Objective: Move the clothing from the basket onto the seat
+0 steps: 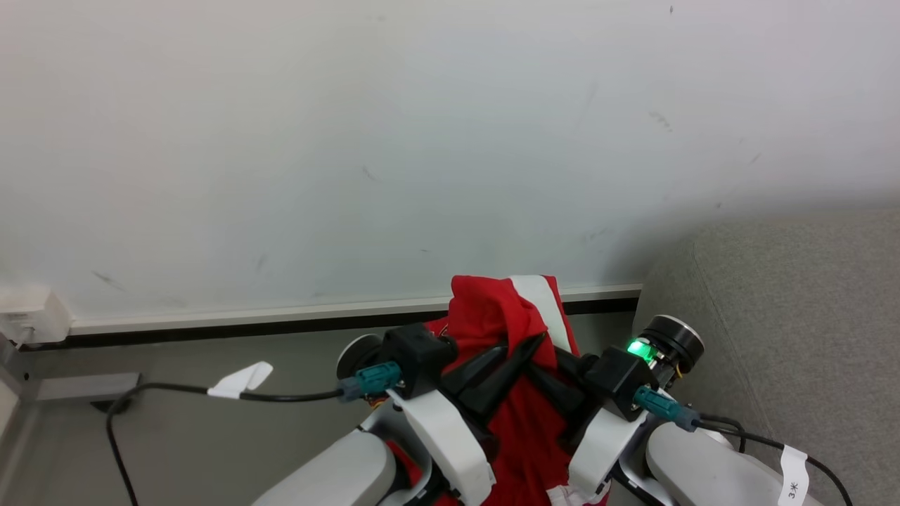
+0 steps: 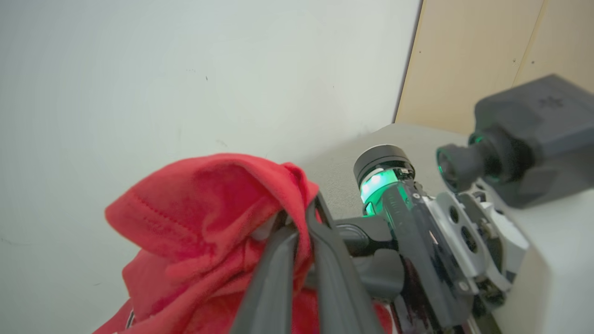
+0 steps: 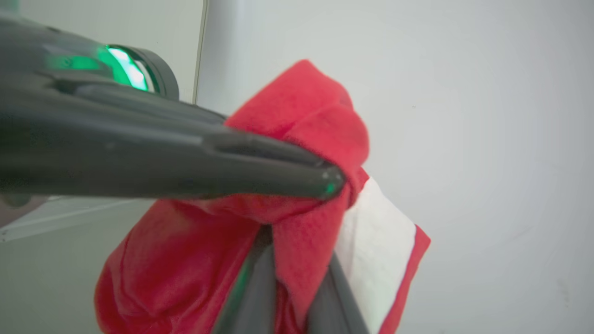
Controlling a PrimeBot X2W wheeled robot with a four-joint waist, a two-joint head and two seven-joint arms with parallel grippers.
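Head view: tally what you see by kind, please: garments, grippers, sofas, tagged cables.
Garments: 1, red jersey
Grippers: 2, left gripper and right gripper, both shut on the jersey
Sofas: 1, grey sofa
Tagged cables: 2, left cable, right cable
Total: 6

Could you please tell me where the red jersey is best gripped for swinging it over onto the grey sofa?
Probably the bunched top fold of the red jersey, pinched from opposite sides, as the left gripper and right gripper do here. The cloth is gathered thick there and the rest hangs below, so it should lift clear.
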